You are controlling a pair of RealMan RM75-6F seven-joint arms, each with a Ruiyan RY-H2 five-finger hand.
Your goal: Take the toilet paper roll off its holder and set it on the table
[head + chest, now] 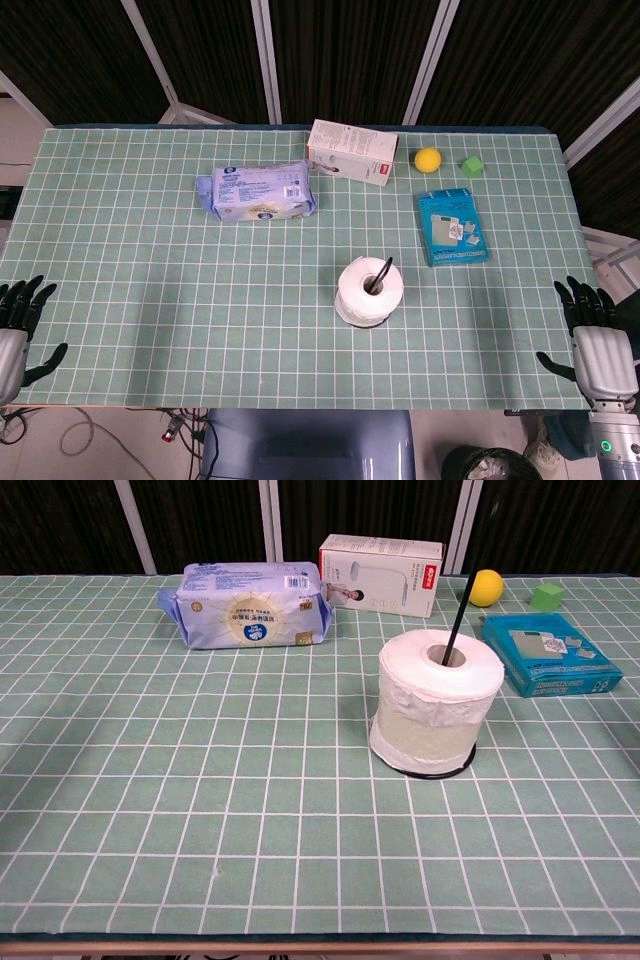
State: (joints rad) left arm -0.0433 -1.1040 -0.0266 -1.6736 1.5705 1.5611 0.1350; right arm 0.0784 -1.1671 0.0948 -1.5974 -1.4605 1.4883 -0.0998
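Observation:
A white toilet paper roll (368, 291) (436, 702) stands upright on a black holder whose thin rod (467, 582) rises through the core and whose ring base (436, 770) shows under it, right of the table's middle. My left hand (17, 326) hovers at the table's near left corner, fingers spread, holding nothing. My right hand (596, 345) hovers at the near right corner, fingers apart and empty. Both hands are far from the roll, and neither shows in the chest view.
A blue wet-wipes pack (255, 192) (246, 604) lies at the back left of centre. A white carton (351, 152) (380, 574) lies behind the roll. A yellow ball (428, 160), a green cube (472, 166) and a blue box (452, 227) sit at the back right.

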